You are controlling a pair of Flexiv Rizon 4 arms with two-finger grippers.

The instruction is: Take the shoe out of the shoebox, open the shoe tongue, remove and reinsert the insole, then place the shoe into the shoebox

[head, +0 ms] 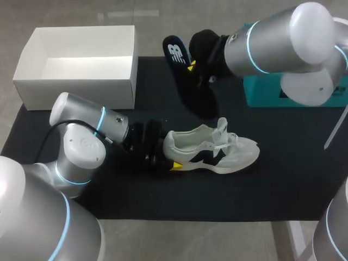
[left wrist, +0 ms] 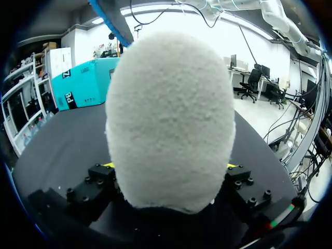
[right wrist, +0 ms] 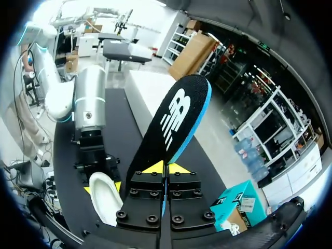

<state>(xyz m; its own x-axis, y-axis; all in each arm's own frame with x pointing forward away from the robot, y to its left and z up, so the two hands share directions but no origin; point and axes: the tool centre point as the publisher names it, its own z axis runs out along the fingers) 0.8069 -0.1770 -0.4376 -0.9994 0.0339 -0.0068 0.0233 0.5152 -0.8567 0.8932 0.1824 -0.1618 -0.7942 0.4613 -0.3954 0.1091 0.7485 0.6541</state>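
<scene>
From the head view, the shoe (head: 212, 149) lies on the dark worktop (head: 283, 179). The left pincer (head: 169, 153) is clenched on its heel. The insole (head: 176, 53) is out of the shoe and raised beyond it, gripped by the right pincer (head: 191, 68). The white shoebox (head: 76, 81) stands open, well apart from the shoe's heel end.

In the left wrist view, the shoe's pale heel sits between the fingers, pressed from both sides.

In the right wrist view, the pincer is closed on the insole's side edge, with the shoe below and beside it.

Reinsertion looks like the risky step. The insole is held by one side edge, so it could buckle or snag on the tongue. The shoe is pinned only at its heel and could twist under the push.
</scene>
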